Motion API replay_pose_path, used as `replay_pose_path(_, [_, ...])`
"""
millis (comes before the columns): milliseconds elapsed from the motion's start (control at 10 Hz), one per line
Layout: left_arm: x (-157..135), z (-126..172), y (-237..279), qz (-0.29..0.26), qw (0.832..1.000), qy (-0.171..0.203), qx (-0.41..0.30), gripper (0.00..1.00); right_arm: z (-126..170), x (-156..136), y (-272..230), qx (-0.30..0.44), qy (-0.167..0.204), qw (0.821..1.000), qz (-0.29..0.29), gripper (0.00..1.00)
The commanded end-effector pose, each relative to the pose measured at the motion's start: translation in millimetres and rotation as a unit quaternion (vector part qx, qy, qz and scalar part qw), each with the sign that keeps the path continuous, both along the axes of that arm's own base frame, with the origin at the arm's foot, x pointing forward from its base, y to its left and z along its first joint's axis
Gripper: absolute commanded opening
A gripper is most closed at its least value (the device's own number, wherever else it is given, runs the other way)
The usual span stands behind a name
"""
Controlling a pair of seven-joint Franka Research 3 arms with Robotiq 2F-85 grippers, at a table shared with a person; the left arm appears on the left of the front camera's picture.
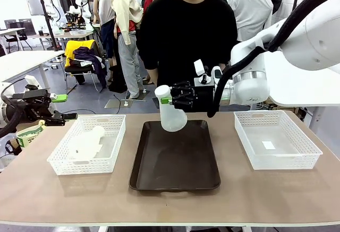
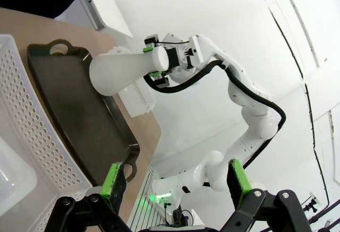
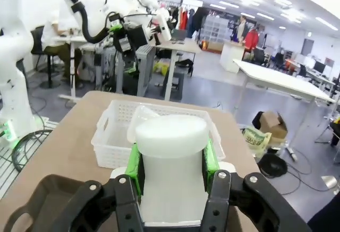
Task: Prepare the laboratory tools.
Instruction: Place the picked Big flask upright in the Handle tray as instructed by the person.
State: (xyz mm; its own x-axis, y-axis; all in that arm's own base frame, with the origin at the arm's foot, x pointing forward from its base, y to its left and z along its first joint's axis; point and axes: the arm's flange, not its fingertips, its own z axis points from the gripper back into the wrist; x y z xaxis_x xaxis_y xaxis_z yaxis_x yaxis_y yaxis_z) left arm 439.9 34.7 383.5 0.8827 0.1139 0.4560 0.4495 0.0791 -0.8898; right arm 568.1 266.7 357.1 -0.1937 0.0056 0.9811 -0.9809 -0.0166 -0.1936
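Front view: right jaws grip flask [image 1: 171, 114] neck-up, leaning left; left jaws gape.

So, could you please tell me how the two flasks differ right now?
The held flask hangs neck-up over the tray, clamped at its neck by the right gripper; the basket flask lies on its side in the left basket, free of any grip. Both are frosted white and conical.
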Motion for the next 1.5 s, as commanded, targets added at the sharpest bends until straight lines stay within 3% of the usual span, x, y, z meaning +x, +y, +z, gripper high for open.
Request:
replay_pose_path(0, [-0.5, -0.1, 1.1, 0.001, 1.000, -0.009, 0.000, 1.00, -15.8, 13.6, 4.6, 0.025, 0.004, 1.000, -0.003, 0.00])
replay_pose_path(600, [-0.5, -0.1, 1.1, 0.001, 1.000, -0.009, 0.000, 1.00, -41.4, 32.8, 14.4, -0.010, 0.043, 0.999, -0.017, 0.00])
replay_pose_path(1400, [-0.5, -0.1, 1.1, 0.001, 1.000, -0.009, 0.000, 1.00, -67.2, 41.3, 12.9, 0.021, 0.079, 0.996, -0.029, 0.00])
